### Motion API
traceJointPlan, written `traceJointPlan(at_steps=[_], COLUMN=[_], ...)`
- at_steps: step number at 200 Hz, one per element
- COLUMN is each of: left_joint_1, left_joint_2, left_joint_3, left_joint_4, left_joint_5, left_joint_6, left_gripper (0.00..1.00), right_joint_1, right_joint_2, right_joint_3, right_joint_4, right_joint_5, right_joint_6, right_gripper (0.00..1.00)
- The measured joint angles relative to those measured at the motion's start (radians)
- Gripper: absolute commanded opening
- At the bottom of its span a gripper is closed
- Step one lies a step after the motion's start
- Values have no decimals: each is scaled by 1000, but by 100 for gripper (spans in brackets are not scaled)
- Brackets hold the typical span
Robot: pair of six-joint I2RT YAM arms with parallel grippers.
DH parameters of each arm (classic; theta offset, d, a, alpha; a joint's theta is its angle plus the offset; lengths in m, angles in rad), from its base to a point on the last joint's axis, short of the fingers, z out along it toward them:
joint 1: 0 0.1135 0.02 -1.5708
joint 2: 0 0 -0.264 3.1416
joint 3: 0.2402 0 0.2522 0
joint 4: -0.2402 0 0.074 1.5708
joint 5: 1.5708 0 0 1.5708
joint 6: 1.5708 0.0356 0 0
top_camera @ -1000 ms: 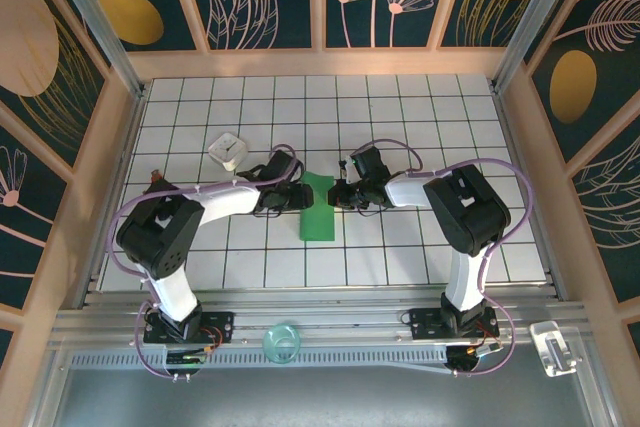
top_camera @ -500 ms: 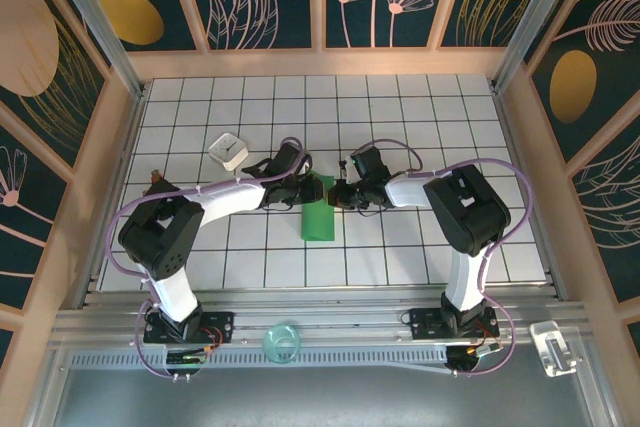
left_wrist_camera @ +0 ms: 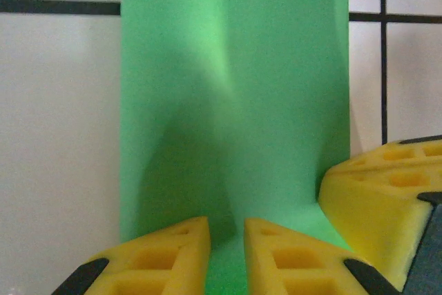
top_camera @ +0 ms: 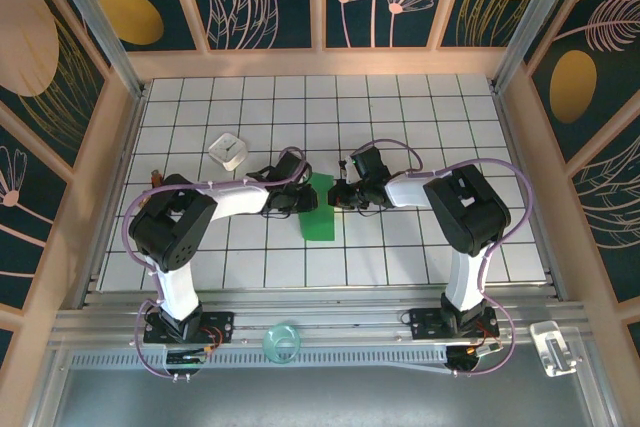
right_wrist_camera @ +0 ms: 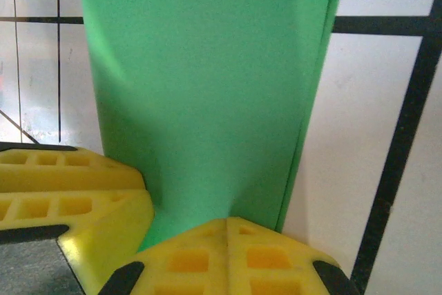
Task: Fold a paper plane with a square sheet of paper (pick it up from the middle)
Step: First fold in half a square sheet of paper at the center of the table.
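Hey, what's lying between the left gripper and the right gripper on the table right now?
The green sheet of paper, folded into a narrow strip, lies between the left gripper and the right gripper; the top view shows it.

White-linked, black-jointed arms (top_camera: 232, 203) with looping purple cables (top_camera: 124, 230); yellow pocketed fingers (left_wrist_camera: 162, 257), black pads (left_wrist_camera: 86, 276).

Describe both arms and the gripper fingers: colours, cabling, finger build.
Left arm and right arm match: black joint housings with white link covers. Thin purple cables loop loosely alongside each. The fingers are bright yellow plastic with moulded rectangular pockets and black inserts at their outer edges.
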Motion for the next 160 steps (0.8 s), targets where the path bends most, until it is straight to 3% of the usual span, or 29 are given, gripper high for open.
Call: traceJointPlan(at_steps=[58, 105, 160], left_joint_1=[14, 50, 99], left_joint_2=[-45, -53, 61], left_joint_3=[-39, 3, 77], left_joint_4=[34, 42, 54], left_joint_5=[2, 39, 65], left_joint_6=[4, 8, 38], left_gripper=[30, 22, 18], right_joint_1=[0, 0, 0], right_joint_2=[0, 0, 0], right_joint_3=[-2, -2, -2], right_joint_4=[5, 5, 5], right_joint_5=[3, 3, 3], right_joint_6=[0, 0, 0], right_gripper=[0, 0, 0])
